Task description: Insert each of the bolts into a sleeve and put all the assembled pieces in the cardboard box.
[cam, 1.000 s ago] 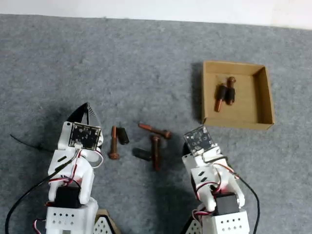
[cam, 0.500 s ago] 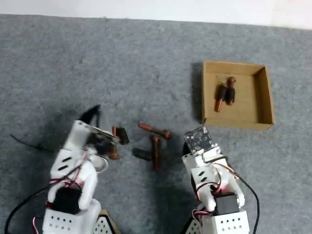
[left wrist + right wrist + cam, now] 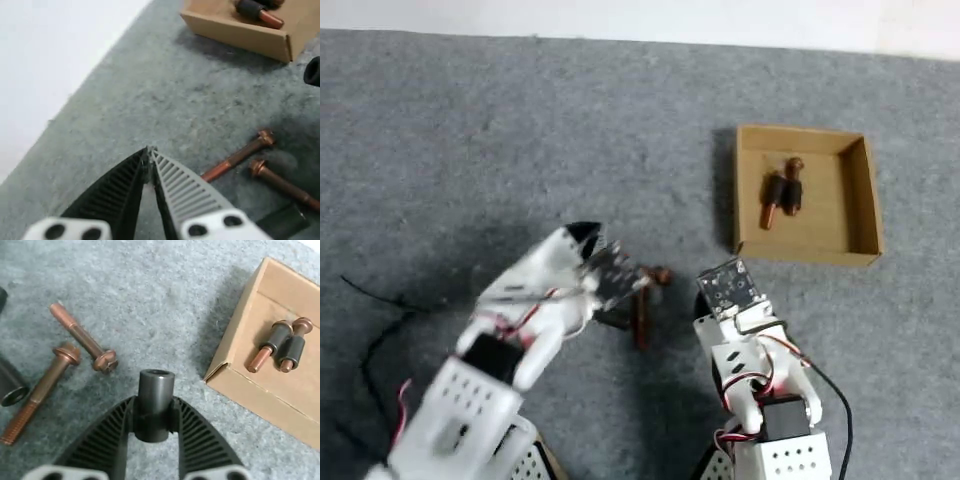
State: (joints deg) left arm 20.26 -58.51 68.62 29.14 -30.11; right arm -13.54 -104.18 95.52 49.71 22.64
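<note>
Bolts (image 3: 82, 337): we count three loose on the grey carpet (image 3: 470, 130), with the left claw (image 3: 149, 151) near them, pinched shut and empty. Two loose sleeves lie alongside. Right claw (image 3: 152, 405) grips a third sleeve (image 3: 156, 382). Cardboard box (image 3: 810, 252), far right, holds two assembled pieces (image 3: 775, 198).

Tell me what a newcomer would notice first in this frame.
The right gripper clamps a black sleeve, close to the loose bolts on the grey mat. Two assembled pieces lie in the cardboard box, and the left gripper, shut, hangs near the bolts.
</note>
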